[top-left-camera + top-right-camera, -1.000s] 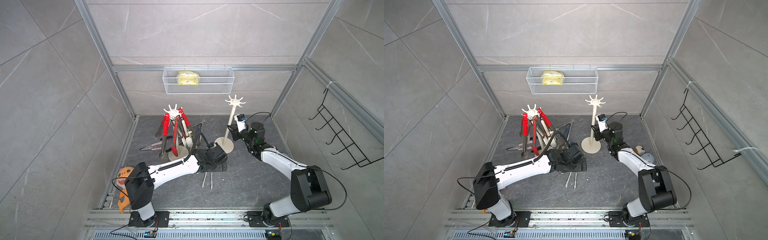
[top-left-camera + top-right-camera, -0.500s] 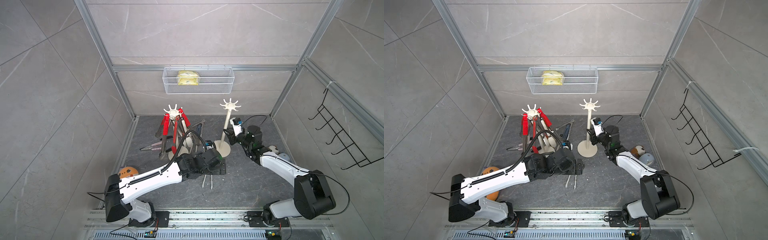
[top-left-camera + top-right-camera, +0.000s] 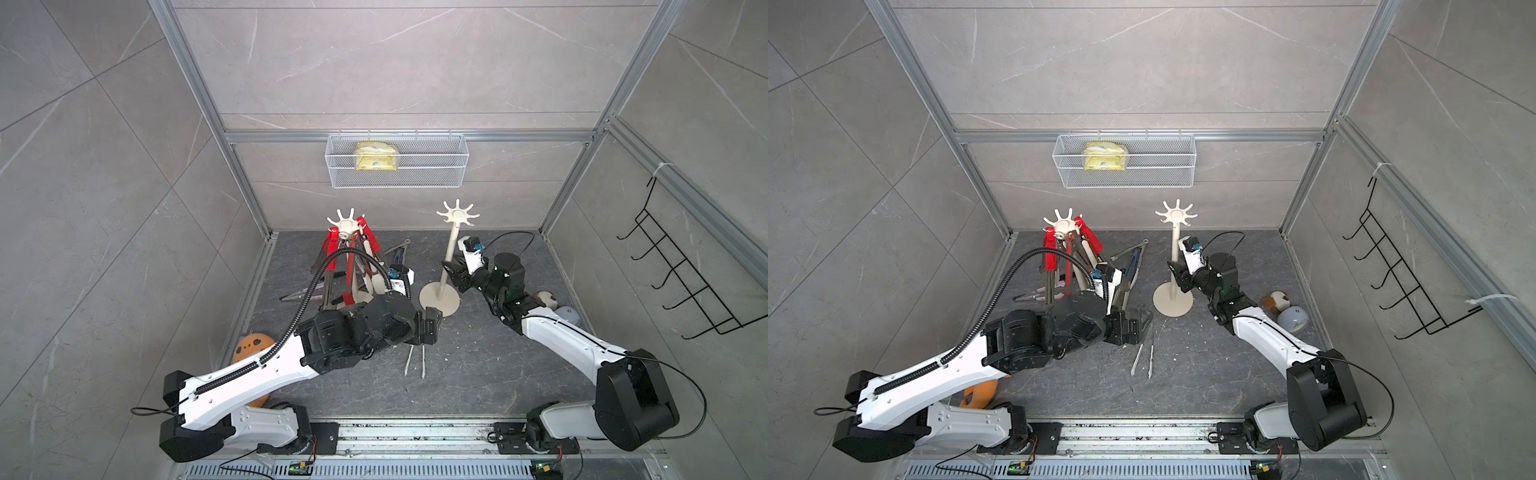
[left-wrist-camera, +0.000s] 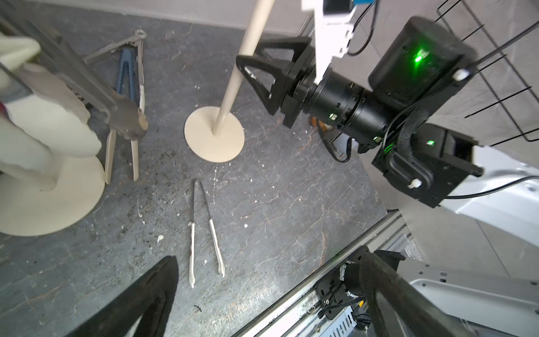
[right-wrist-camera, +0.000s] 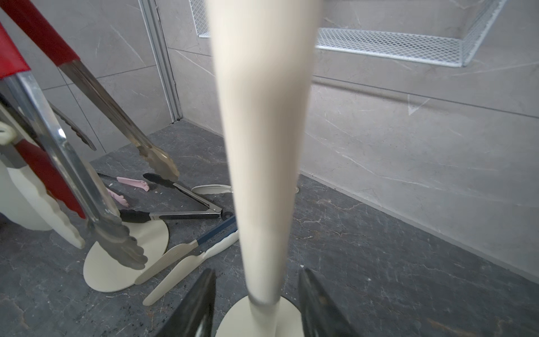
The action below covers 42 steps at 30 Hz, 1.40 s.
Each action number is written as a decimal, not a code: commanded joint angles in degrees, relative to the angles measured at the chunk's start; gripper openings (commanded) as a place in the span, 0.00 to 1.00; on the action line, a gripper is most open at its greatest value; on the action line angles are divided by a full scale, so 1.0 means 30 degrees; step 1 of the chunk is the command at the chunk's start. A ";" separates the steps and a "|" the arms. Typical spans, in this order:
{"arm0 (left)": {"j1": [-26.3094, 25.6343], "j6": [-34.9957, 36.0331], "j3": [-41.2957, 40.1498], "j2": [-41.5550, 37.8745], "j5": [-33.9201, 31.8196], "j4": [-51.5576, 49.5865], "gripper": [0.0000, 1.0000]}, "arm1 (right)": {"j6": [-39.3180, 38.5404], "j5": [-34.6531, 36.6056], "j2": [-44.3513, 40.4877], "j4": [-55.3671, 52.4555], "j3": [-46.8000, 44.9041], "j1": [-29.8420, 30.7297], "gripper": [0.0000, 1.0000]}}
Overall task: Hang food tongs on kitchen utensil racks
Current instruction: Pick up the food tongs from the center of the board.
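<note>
**Astride the bare rack, poised high above loose tongs**

Straddling the pole of the bare cream star-topped utensil rack (image 3: 457,216) with the right gripper (image 3: 448,270). Fingers parted, a gap on either side of the pole in the right wrist view, nothing clamped.

Hovering with the left gripper (image 3: 428,332), spread wide and empty, high above a slim steel pair of food tongs with cream tips (image 3: 415,361). Lying flat on the dark stone floor (image 3: 478,374), at 7 o'clock from that rack's base.

At 9 o'clock from the bare rack, a second cream rack (image 3: 345,224), hung with red-sleeved steel tongs (image 3: 332,249).

Scattered on the floor by its foot: blue-grey-handled tongs (image 4: 125,70), black-tipped tongs (image 5: 137,216), pink-tipped tongs (image 5: 132,183).
</note>
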 commanded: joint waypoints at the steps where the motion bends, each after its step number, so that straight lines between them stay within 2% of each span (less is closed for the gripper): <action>1: -0.0032 0.2411 0.0842 -0.1007 -0.1123 0.0361 0.99 | 0.0493 0.0906 -0.0801 -0.0846 -0.0074 0.0051 0.62; 5: -0.0032 0.4152 0.0670 -0.2265 -0.1570 0.1296 0.99 | 0.0902 0.1493 -0.1647 -0.1863 -0.0083 0.0047 0.75; 7: -0.0027 0.4954 0.0711 -0.2859 -0.2474 0.1535 1.00 | 0.1646 0.1552 -0.2079 -0.3036 0.0221 0.0005 0.81; 11: -0.0032 0.6893 0.0691 -0.4066 -0.3388 0.1988 0.99 | 0.2333 0.0327 -0.2348 -0.7661 0.1959 0.0014 0.87; 15: -0.0016 0.8103 0.0999 -0.5062 -0.3986 0.1639 0.99 | 0.3478 -0.0492 -0.3112 -1.0720 0.2349 0.0014 0.88; 22: -0.0028 0.9592 0.1270 -0.6556 -0.4723 0.0946 0.99 | 0.6008 -0.1278 -0.4908 -1.5303 0.2090 0.0014 0.85; 28: -0.0027 1.0407 0.2133 -0.7132 -0.4780 -0.0549 0.99 | 0.8128 -0.1707 -0.5413 -1.9732 0.1604 0.0031 0.77; 32: -0.0032 1.1032 0.2313 -0.7497 -0.4586 -0.0880 0.99 | 1.0775 -0.1767 -0.5577 -2.0755 0.0805 0.0268 0.71; 37: -0.0032 1.1177 0.2149 -0.8182 -0.4611 -0.1123 1.00 | 1.3538 -0.0914 -0.4958 -2.0913 -0.0043 0.1743 0.66; 42: -0.0032 1.0808 0.1849 -0.8792 -0.5096 -0.1274 0.99 | 1.5403 0.0359 -0.2990 -2.0707 0.0195 0.4338 0.63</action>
